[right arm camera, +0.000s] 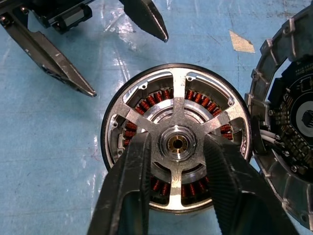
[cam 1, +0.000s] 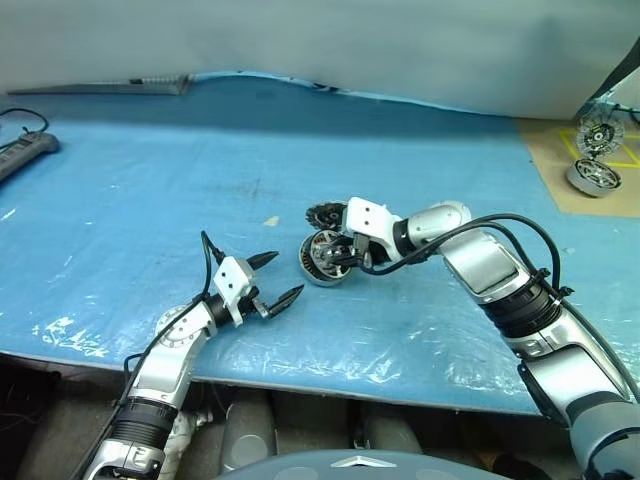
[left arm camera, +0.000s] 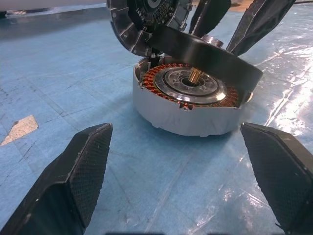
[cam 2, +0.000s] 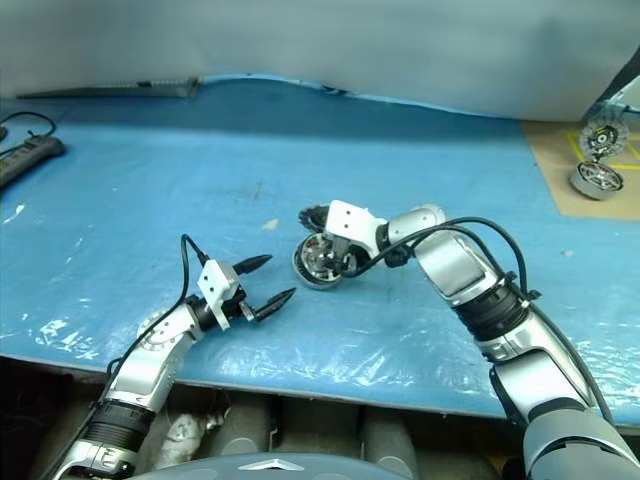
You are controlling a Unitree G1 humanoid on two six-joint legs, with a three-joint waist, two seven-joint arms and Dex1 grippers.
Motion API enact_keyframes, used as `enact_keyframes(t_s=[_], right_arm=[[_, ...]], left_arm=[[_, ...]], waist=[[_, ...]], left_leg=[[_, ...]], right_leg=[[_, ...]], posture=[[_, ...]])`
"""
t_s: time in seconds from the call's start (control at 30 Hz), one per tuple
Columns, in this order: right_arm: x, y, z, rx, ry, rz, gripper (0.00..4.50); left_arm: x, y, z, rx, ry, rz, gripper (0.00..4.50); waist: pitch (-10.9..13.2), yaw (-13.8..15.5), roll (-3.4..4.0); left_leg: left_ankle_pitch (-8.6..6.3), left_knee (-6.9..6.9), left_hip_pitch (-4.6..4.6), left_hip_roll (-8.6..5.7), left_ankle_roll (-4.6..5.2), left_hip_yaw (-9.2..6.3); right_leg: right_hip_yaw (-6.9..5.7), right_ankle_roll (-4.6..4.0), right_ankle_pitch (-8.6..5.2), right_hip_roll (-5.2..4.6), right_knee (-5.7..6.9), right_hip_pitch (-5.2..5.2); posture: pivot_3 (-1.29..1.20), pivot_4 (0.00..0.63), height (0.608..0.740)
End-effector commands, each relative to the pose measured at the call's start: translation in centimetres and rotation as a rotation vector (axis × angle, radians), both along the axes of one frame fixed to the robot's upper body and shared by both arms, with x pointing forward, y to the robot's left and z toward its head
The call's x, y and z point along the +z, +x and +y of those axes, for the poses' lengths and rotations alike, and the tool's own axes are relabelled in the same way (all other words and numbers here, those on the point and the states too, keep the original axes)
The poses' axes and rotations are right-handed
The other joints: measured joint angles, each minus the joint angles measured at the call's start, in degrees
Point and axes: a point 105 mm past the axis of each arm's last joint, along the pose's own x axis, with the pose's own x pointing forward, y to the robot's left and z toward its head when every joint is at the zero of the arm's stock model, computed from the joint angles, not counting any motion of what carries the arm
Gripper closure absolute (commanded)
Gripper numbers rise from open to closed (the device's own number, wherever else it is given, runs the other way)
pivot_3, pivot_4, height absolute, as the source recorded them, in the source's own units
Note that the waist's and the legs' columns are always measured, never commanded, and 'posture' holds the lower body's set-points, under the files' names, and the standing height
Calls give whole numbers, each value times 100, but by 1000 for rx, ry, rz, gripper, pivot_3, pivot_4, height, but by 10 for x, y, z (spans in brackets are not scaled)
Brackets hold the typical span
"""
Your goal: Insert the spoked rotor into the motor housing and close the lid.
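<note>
The motor housing (left arm camera: 186, 117), a squat silver cup with copper windings, stands on the blue sheet mid-table. The spoked rotor (right arm camera: 177, 98) lies over its mouth, slightly tilted, and the windings show between its silver spokes. The lid (right arm camera: 288, 122) stands swung open at the housing's far edge, with its finned inner face showing. My right gripper (right arm camera: 177, 139) reaches down onto the rotor. It is open, with its fingers (right arm camera: 137, 171) on either side of the central hub and a narrow gap on each side. My left gripper (cam 1: 287, 275) hovers wide open just left of the housing, holding nothing.
A second motor (cam 1: 593, 178) with its finned disc (cam 1: 600, 135) sits on a brown board at the far right. A power strip (cam 1: 25, 152) lies at the left edge. A small tan scrap (cam 1: 271, 221) lies on the sheet behind the left gripper.
</note>
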Motion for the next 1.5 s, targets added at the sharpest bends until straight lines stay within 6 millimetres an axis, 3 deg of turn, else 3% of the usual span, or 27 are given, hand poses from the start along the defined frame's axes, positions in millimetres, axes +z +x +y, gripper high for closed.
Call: enact_keyframes(t_s=[0.03, 0.13, 0.3, 0.43, 0.7, 0.73, 1.0, 1.2, 1.33, 1.5], right_arm=[[5, 2, 3, -5, 12, -19, 1591], [10, 3, 4, -13, 25, -23, 621], [22, 0, 5, -32, 76, -9, 621], [25, -3, 6, -61, 131, 12, 1503], [23, -2, 15, -160, 240, 45, 4375], [21, -1, 16, -173, 247, 49, 4447], [-3, 0, 19, -222, 243, 91, 4447], [-32, 4, 10, -280, 194, 125, 4447], [-23, 3, 12, -271, 246, 132, 4447], [14, -3, 0, -171, 315, 91, 4447]], left_arm=[[9, -2, -2, -12, -9, -39, 0], [9, -2, -2, -9, -10, -38, 0], [8, -2, -1, -6, -12, -35, 0], [8, -3, -1, -7, -13, -33, 0], [7, -3, -1, -14, -11, -30, 0], [7, -3, -1, -14, -10, -30, 0], [8, -2, -1, -13, -8, -32, 0], [9, -1, -1, -13, -9, -33, 0], [8, -2, -2, -14, -10, -33, 0], [8, -2, -2, -12, -11, -31, 0]], waist=[[0, 0, 0], [0, 0, 0], [0, 2, 0], [0, 2, 0], [0, -2, 0], [0, -1, 0], [0, 0, 0], [-1, -1, 0], [-1, -2, 1], [-1, 15, 0]], left_leg=[[0, 0, 0, 0, 0, 0], [0, 0, -1, 0, 0, 0], [0, -1, -1, 0, 0, 0], [0, -1, 0, 1, 0, 0], [0, -2, 1, 1, -1, 0], [0, -2, 1, 1, -1, 0], [0, -4, 0, -1, -2, 0], [0, -4, 4, -1, -2, 0], [0, -3, 9, -2, -2, 0], [0, -3, 2, -2, -2, 0]], right_leg=[[0, 0, 0, 0, 0, 0], [-1, 0, 0, 0, -1, 0], [0, 0, 0, 0, -1, 0], [0, 0, 0, 0, 0, 0], [0, 0, 0, 1, 0, -1], [0, 0, 0, 1, 0, -1], [0, 1, 0, 0, -2, -1], [0, 2, 1, 0, -1, 2], [0, 2, 1, -1, 0, 6], [-1, 2, 1, -2, -4, 4]], posture=[[0, 150, 740], [0, 150, 740], [0, 150, 740], [0, 150, 740], [0, 150, 740], [0, 150, 740], [0, 150, 740], [0, 150, 740], [0, 150, 740], [0, 150, 740]])
